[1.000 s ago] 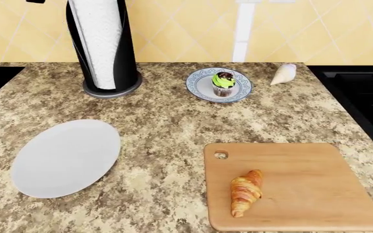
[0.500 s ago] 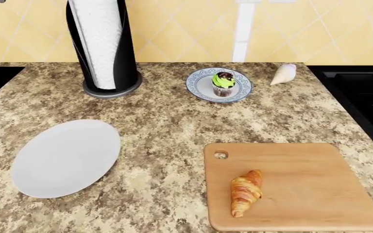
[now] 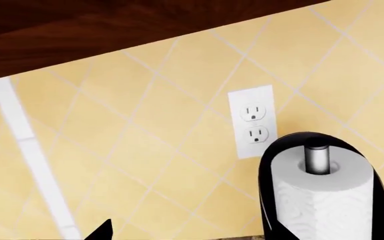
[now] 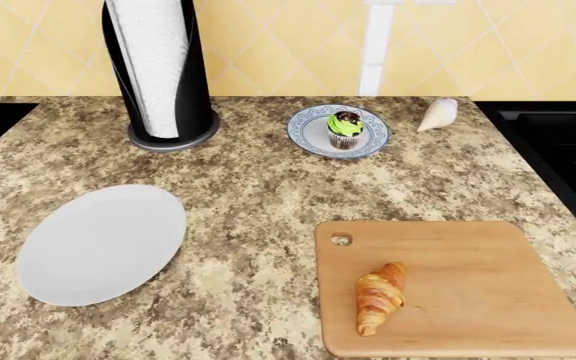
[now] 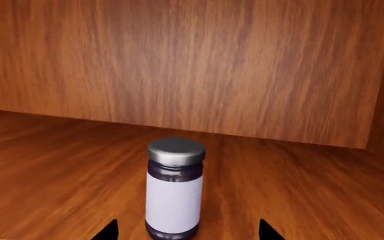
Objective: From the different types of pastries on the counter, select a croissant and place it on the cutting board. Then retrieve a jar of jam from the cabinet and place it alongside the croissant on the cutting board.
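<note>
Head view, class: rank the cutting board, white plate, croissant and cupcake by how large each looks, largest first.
1. Cutting board
2. White plate, a clear second, though seen at a slant
3. Croissant
4. Cupcake, which stands farther from the camera, so its true size against the croissant is unsure.

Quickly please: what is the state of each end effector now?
Left: cannot be told, only one tip shows.
Right: open, tips either side of the jar, not gripping.

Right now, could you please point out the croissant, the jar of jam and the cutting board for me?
croissant (image 4: 379, 297), head view, on the middle of its ridged body.
jar of jam (image 5: 174, 196), right wrist view, on its white label.
cutting board (image 4: 488, 285), head view, on bare wood beside the croissant.
</note>
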Controlling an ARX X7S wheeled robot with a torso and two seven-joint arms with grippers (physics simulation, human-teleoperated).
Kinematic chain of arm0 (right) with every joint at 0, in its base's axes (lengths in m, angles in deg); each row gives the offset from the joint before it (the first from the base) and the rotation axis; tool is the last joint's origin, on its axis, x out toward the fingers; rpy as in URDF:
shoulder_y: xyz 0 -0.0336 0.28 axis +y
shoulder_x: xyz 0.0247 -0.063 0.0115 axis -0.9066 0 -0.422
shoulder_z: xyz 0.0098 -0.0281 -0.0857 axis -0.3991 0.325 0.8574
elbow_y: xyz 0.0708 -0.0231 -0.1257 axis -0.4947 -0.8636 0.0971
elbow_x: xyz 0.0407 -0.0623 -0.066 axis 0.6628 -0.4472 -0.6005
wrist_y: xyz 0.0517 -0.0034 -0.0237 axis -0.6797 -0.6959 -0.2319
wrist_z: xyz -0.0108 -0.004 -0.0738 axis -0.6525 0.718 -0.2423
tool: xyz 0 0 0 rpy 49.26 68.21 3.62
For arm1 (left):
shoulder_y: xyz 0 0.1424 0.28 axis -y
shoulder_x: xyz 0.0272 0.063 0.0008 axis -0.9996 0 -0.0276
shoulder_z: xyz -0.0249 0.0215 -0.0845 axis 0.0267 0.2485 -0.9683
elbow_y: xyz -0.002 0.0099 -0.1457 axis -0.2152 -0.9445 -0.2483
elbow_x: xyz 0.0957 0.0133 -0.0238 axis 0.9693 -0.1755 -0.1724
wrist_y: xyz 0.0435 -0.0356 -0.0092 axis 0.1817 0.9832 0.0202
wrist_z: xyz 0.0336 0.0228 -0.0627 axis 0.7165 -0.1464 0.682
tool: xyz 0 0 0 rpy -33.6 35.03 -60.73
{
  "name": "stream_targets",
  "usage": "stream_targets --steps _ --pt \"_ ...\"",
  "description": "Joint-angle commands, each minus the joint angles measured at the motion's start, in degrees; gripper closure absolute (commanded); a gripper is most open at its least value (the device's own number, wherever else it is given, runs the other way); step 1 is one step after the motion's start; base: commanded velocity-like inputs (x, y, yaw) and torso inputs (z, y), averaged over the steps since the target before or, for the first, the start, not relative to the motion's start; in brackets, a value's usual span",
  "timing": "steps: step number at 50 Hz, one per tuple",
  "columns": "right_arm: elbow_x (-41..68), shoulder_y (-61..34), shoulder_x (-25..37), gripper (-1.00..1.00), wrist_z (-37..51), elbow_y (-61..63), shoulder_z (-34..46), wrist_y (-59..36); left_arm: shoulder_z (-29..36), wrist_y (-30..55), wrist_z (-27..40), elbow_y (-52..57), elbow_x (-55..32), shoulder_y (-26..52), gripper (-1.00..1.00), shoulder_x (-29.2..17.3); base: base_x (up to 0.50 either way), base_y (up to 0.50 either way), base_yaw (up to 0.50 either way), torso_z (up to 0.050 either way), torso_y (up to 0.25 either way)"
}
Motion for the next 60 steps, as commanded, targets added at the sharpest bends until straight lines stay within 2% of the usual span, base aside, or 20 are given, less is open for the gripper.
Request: stream_targets --steps 1,21,46,57,58,60 --pt "1.20 -0.01 -0.18 -1.00 2.66 -0.43 -0.37 0.57 -1.91 -0.19 0.33 -0.46 1.44 -0.14 -1.00 0.19 0.00 0.00 0.00 0.000 0.000" --pt "1.20 -0.01 -0.18 -1.00 2.66 -0.43 -0.37 0.57 -3.84 -0.33 0.35 -0.47 2.80 -0.35 -1.00 0.17 0.07 0.00 0.00 0.000 0.000" --pt "1.20 -0.01 -0.18 -1.00 2.66 -0.43 -0.37 0.57 -5.32 -0.38 0.46 -0.47 3.08 -0.57 -1.00 -0.36 0.18 0.16 0.00 0.000 0.000" --pt "1.20 -0.01 -0.18 -1.00 2.66 -0.43 -0.37 0.57 -5.54 -0.55 0.46 -0.47 3.25 -1.02 -1.00 0.06 0.00 0.00 0.00 0.000 0.000" --pt "4.84 0.40 -0.12 -1.00 8.03 -3.91 3.66 2.21 -5.56 -0.57 0.50 -0.47 3.25 -1.05 -1.00 0.12 0.00 0.00 0.00 0.000 0.000" --pt "4.88 0.51 0.06 -1.00 8.46 -3.91 3.99 2.03 -5.56 -0.61 0.53 -0.47 3.28 -1.12 -1.00 0.25 0.00 0.00 0.00 0.000 0.000"
